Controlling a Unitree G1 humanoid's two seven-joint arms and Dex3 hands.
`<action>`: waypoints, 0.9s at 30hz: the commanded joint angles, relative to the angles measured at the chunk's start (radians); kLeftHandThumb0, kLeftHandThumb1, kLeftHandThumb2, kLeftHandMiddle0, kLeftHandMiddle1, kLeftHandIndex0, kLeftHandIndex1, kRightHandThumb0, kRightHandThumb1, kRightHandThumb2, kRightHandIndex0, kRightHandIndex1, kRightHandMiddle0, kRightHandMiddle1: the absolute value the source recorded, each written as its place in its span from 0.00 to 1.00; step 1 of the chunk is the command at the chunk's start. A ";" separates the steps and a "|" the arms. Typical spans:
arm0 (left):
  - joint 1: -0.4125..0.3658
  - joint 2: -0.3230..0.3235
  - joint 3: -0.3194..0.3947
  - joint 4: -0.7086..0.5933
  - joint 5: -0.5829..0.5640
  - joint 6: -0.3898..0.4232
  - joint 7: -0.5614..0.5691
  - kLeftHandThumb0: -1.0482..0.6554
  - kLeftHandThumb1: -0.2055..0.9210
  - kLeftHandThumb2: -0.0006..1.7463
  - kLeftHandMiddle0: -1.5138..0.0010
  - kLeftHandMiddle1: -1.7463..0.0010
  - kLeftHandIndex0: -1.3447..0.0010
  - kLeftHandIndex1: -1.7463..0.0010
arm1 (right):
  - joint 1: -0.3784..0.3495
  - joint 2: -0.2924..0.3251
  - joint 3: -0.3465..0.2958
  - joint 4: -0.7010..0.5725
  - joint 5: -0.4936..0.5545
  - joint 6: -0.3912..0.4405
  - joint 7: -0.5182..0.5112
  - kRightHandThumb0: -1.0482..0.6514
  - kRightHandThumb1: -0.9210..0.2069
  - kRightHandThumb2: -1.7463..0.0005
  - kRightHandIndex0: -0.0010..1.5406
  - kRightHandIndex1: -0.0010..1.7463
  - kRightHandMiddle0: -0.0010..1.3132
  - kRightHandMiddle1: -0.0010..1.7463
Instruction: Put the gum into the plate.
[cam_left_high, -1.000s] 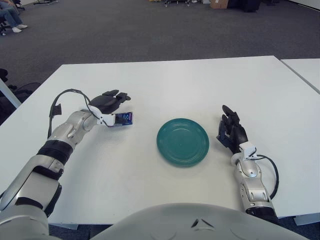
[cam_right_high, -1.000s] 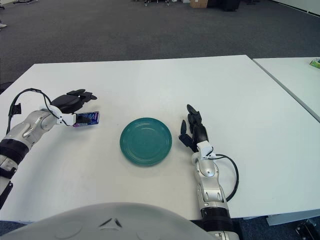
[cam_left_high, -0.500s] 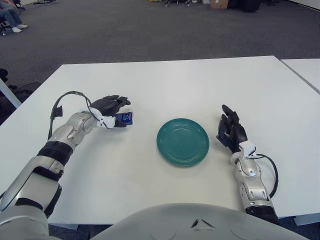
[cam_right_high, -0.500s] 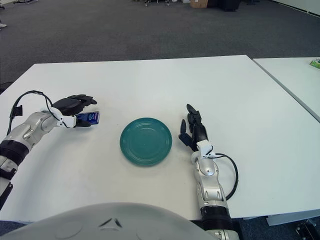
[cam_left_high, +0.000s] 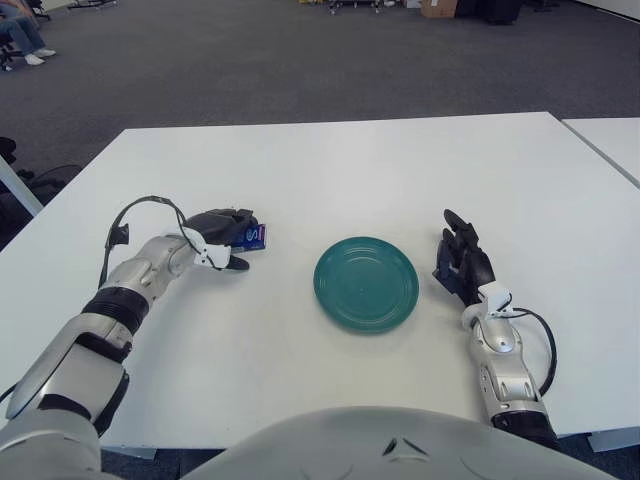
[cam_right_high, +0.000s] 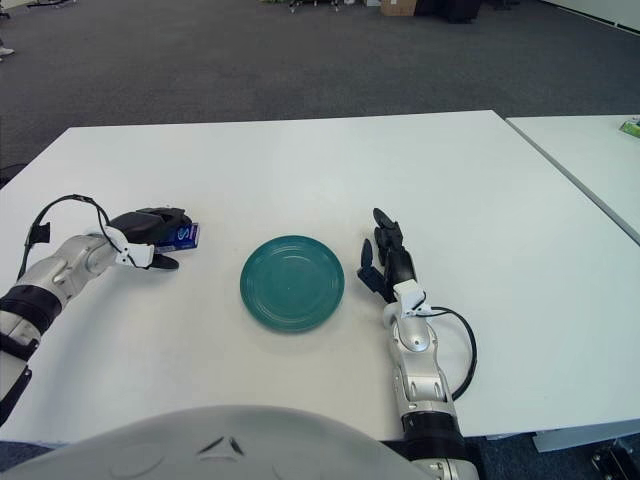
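Since a second ago the left hand (cam_left_high: 222, 237) has dropped lower and settled over the gum (cam_left_high: 252, 236), its dark fingers (cam_left_high: 229, 217) now draped across the top of the pack where before they arched above it. The gum itself has barely shifted.

The gum, a small blue pack, lies on the white table (cam_left_high: 330, 170) left of the green plate (cam_left_high: 366, 283), apart from its rim with bare tabletop between them. Only its right end shows past the fingers. The fingers are curled down around it and a thumb (cam_left_high: 236, 264) reaches along the near side, so the hand looks to be closing on the pack, though whether the hold is firm yet cannot be told.

The step in hand seems to be securing the grasp. To do it well, the thumb should come up against the near edge, opposite the fingers, so the flat pack is pinched and not merely pushed along the table. Then lift clear before carrying it right, and release low over the middle of the plate.

The right hand (cam_left_high: 462, 262) shows just right of the plate, fingers extended and holding nothing.
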 joint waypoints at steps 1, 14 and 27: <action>-0.038 -0.024 -0.029 0.068 0.030 -0.005 0.026 0.00 1.00 0.16 0.84 0.97 1.00 0.47 | 0.031 0.005 0.003 0.076 -0.001 0.049 0.002 0.17 0.00 0.48 0.11 0.01 0.00 0.19; -0.092 -0.095 -0.104 0.260 0.060 -0.038 0.109 0.00 1.00 0.15 0.80 0.96 0.99 0.46 | 0.014 0.012 -0.003 0.107 0.004 0.041 -0.008 0.16 0.00 0.48 0.12 0.01 0.00 0.19; -0.134 -0.160 -0.131 0.429 0.056 -0.041 0.271 0.33 0.63 0.53 0.76 0.07 0.59 0.11 | 0.004 0.017 -0.006 0.126 0.004 0.022 -0.020 0.15 0.00 0.48 0.13 0.01 0.00 0.20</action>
